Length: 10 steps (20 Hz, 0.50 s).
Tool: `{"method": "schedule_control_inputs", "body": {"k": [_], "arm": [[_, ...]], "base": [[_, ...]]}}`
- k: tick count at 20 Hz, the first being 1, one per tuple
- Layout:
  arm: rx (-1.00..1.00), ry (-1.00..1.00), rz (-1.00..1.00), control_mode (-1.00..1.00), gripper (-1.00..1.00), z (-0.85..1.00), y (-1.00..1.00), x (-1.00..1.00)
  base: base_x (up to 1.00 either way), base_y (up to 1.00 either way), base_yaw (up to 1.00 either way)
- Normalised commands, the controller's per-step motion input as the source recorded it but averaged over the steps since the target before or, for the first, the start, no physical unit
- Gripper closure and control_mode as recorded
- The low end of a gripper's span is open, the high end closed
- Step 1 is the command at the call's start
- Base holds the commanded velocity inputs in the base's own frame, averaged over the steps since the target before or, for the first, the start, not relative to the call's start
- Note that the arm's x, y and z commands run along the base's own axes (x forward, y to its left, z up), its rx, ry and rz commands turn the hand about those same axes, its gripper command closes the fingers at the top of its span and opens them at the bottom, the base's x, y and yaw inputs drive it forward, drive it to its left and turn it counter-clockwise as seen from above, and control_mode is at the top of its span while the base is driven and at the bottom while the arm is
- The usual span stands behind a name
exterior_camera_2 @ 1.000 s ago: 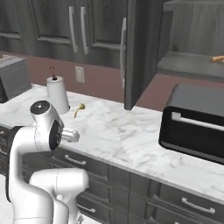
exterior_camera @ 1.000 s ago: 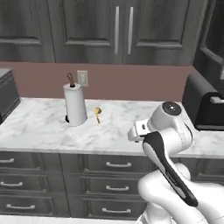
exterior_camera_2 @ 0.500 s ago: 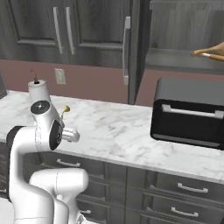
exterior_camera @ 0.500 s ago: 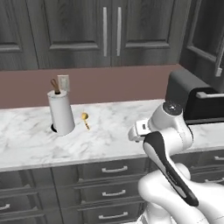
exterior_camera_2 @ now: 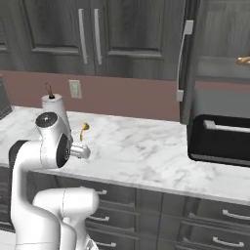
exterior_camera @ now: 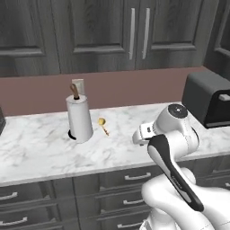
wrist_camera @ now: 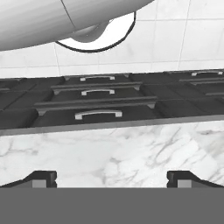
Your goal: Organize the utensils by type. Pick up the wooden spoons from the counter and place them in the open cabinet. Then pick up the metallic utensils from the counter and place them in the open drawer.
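Since a second ago my base has driven along the desk (exterior_camera: 40, 148), so both base views have slid: the paper-towel roll (exterior_camera: 79, 117) and the gold spoon (exterior_camera: 103, 125) beside it now sit nearer the middle of the left view. My jaws stand spread wide, holding nothing, tips (wrist_camera: 43, 178) hovering over bare marble (drawer fronts beyond). At the right view's edge a wooden spoon (exterior_camera_2: 243, 60) rests in the open cabinet (exterior_camera_2: 188, 68), above the toaster oven (exterior_camera_2: 219, 139).
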Motion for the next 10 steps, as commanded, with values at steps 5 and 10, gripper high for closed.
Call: {"method": "schedule_control_inputs", "body": {"k": [5,10], "arm": [[0.0,0.0,0.0,1.0,-1.0,0.0,0.0,0.0],[0.0,0.0,0.0,1.0,-1.0,0.0,0.0,0.0]], "base": [[0.22,0.37,-0.25],[0.22,0.35,-0.35]]}}
